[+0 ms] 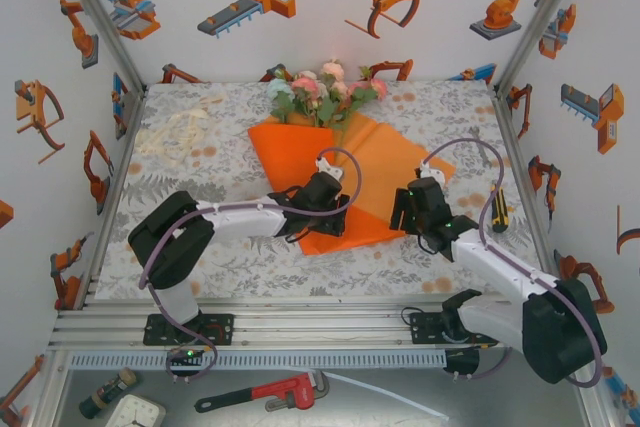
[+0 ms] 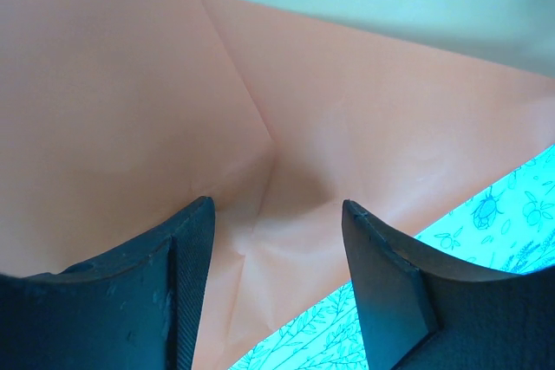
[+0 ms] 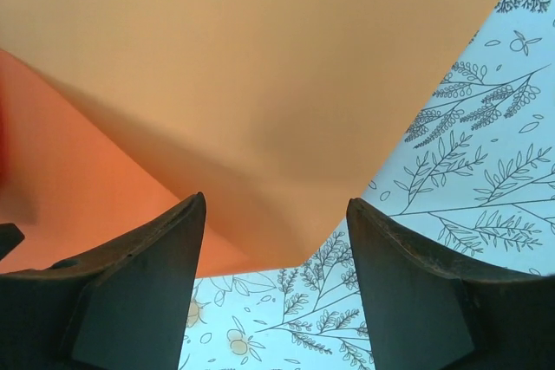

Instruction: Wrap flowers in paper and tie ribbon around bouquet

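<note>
The orange paper (image 1: 390, 162) lies folded over the stems of the flowers (image 1: 320, 92), whose pink, peach and mint blooms stick out at its far end. My left gripper (image 1: 335, 215) hovers over the paper's near left part, open; in the left wrist view its jaws (image 2: 277, 214) stand apart over a creased fold of paper (image 2: 347, 110) and hold nothing. At the paper's near right edge my right gripper (image 1: 410, 212) is open too (image 3: 276, 210), with a paper corner (image 3: 260, 58) below and between the fingers. The cream ribbon (image 1: 175, 137) lies loose at the far left.
A floral-print cloth (image 1: 250, 257) covers the table. White walls with robot pictures close in the left, back and right sides. A yellow-and-black tool (image 1: 498, 215) lies by the right edge. A red pipe wrench (image 1: 265, 394) and a clock (image 1: 135, 412) lie in front of the arm bases.
</note>
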`<control>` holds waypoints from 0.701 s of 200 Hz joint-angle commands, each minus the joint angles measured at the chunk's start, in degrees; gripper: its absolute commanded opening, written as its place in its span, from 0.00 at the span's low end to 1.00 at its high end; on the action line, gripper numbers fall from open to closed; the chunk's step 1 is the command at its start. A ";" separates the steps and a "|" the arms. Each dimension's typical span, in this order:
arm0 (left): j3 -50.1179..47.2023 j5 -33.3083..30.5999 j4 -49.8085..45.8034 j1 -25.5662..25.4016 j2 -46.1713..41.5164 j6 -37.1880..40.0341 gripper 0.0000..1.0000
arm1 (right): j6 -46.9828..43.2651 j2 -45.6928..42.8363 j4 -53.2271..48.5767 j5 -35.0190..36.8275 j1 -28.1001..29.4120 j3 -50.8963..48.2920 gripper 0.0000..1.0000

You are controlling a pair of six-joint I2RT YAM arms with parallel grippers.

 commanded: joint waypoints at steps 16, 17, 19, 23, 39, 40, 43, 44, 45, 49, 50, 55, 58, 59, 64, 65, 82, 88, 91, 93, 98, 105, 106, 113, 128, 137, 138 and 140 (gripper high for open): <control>2.31 -2.01 -1.90 -0.07 -1.83 1.85 0.60 | 2.67 1.08 3.37 -2.92 -3.90 -1.72 0.64; 2.29 -2.05 -1.86 -0.07 -1.79 1.90 0.60 | 2.80 1.06 3.37 -3.00 -4.01 -1.78 0.64; 2.45 -2.15 -1.87 -0.07 -1.77 2.00 0.60 | 2.88 0.98 3.37 -3.27 -4.27 -1.80 0.64; 2.63 -2.35 -1.88 -0.07 -1.49 2.17 0.60 | 3.21 0.79 3.38 -3.81 -4.81 -1.89 0.64; 3.95 -2.36 -2.21 -0.05 -0.03 2.95 0.60 | 4.72 -0.62 2.34 -5.22 -6.47 -2.01 0.64; 4.08 -2.31 -2.19 -0.06 0.03 2.97 0.60 | 4.80 -0.75 2.24 -5.20 -6.52 -2.01 0.64; 4.38 -2.20 -2.17 -0.07 0.29 3.03 0.60 | 4.99 -1.15 1.81 -5.19 -6.80 -1.94 0.64; 4.42 -2.15 -2.17 -0.11 0.36 3.06 0.60 | 5.06 -1.24 1.62 -5.18 -6.87 -1.89 0.64; 4.54 -2.08 -2.21 -0.14 0.44 3.07 0.60 | 5.19 -1.28 1.49 -5.14 -6.94 -1.86 0.64; 5.00 -1.87 -2.38 -0.16 0.74 3.04 0.60 | 5.45 -1.84 0.81 -4.98 -7.34 -1.84 0.64; 5.09 -1.81 -2.36 -0.11 0.81 2.97 0.60 | 5.51 -2.02 0.64 -4.90 -7.40 -1.84 0.64; 5.70 -1.58 -2.49 -0.28 1.11 3.03 0.60 | 5.92 -2.59 -0.23 -4.39 -7.82 -1.60 0.64; 6.00 -1.54 -2.52 -0.38 1.36 3.01 0.60 | 6.26 -2.90 -0.97 -3.90 -8.23 -1.59 0.64; 6.20 -1.55 -2.56 -0.45 1.38 3.00 0.60 | 6.40 -2.99 -1.17 -3.70 -8.37 -1.58 0.64; 6.79 -1.79 -2.82 -0.61 1.72 3.07 0.60 | 7.02 -3.34 -2.22 -2.87 -9.12 -1.41 0.64; 6.86 -1.86 -2.85 -0.65 1.74 3.08 0.60 | 7.13 -3.43 -2.37 -2.75 -9.25 -1.40 0.64; 8.61 -2.61 -3.75 -1.11 2.83 3.51 0.59 | 7.82 -3.06 -3.12 -4.60 -13.19 -1.51 0.64; 9.05 -2.86 -3.91 -1.12 3.47 3.52 0.59 | 7.86 -2.32 -2.61 -6.47 -14.87 -1.55 0.64; 9.24 -2.93 -3.97 -1.10 3.77 3.57 0.59 | 7.84 -2.00 -2.29 -7.60 -15.54 -1.54 0.64; 9.36 -3.03 -4.05 -1.12 4.02 3.56 0.59 | 7.85 -1.47 -1.98 -8.33 -16.05 -1.43 0.64; 9.60 -3.26 -4.18 -1.15 4.49 3.68 0.59 | 7.77 -0.50 -1.32 -10.21 -17.13 -1.28 0.65; 9.66 -3.57 -4.14 -1.13 5.23 3.62 0.59 | 7.85 1.18 -0.58 -12.46 -18.56 -1.01 0.67; 9.66 -3.62 -4.16 -1.13 5.34 3.66 0.59 | 7.81 1.42 -0.41 -12.73 -18.68 -0.94 0.67; 9.71 -3.77 -4.07 -1.10 5.98 3.66 0.59 | 7.79 3.13 0.49 -15.04 -19.89 -0.55 0.69; 9.83 -4.18 -3.86 -1.01 7.50 3.65 0.58 | 8.17 6.83 3.35 -19.99 -21.90 -0.08 0.71; 9.96 -4.13 -3.62 -1.03 8.34 3.55 0.57 | 8.81 8.73 4.80 -22.12 -22.67 0.13 0.71; 9.94 -4.08 -3.60 -1.03 8.43 3.54 0.57 | 8.95 8.93 4.96 -22.27 -22.71 0.16 0.71; 9.97 -4.09 -3.54 -1.04 8.61 3.53 0.57 | 9.10 9.19 5.20 -22.55 -22.78 0.18 0.71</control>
